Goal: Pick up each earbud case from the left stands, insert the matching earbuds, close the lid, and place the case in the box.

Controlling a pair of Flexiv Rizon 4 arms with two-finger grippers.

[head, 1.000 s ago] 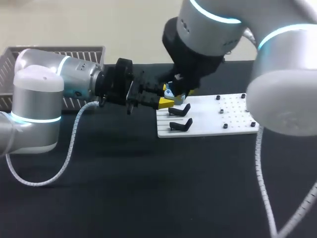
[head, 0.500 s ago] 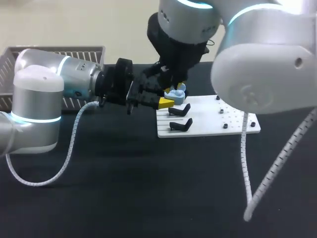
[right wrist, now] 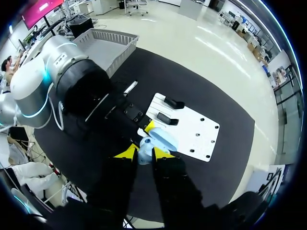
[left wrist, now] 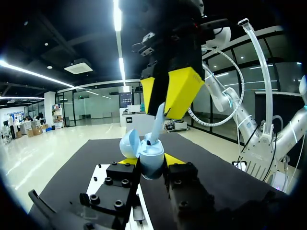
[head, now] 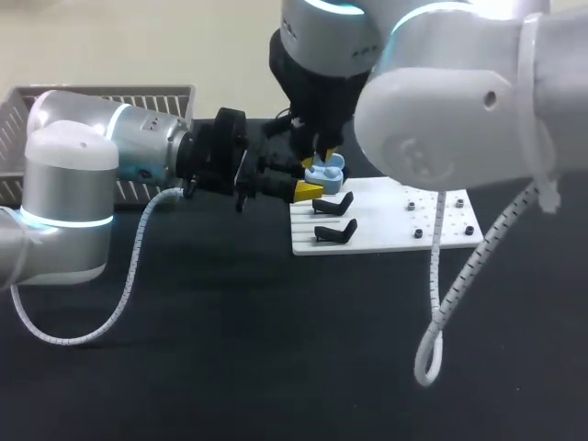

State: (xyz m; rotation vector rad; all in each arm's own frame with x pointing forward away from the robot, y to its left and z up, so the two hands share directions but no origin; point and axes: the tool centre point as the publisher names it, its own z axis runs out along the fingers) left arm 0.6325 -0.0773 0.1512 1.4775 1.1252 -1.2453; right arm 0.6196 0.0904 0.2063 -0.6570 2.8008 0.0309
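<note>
Your right claw (left wrist: 162,111) has swung in above the open case (left wrist: 152,153) pinched in your left claw (left wrist: 150,162); its pinched earbud (left wrist: 154,127), if misaligned, could jam or drop.

Bright overhead light in the head view: the right arm (head: 441,119) glares near-white along its shell, while the left arm (head: 73,156) sits softer, grey shade under its curve. The black table (head: 184,367) stays flat and dark (just a faint sheen on the near side). Left wrist view is dim and backlit. The right gripper (left wrist: 162,112) looms dark, yellow faces lit, and the pale earbud (left wrist: 156,129) and earbud case (left wrist: 151,158) catch the light. Right wrist view is brighter, with heavy shadow over the gripper's body.
</note>
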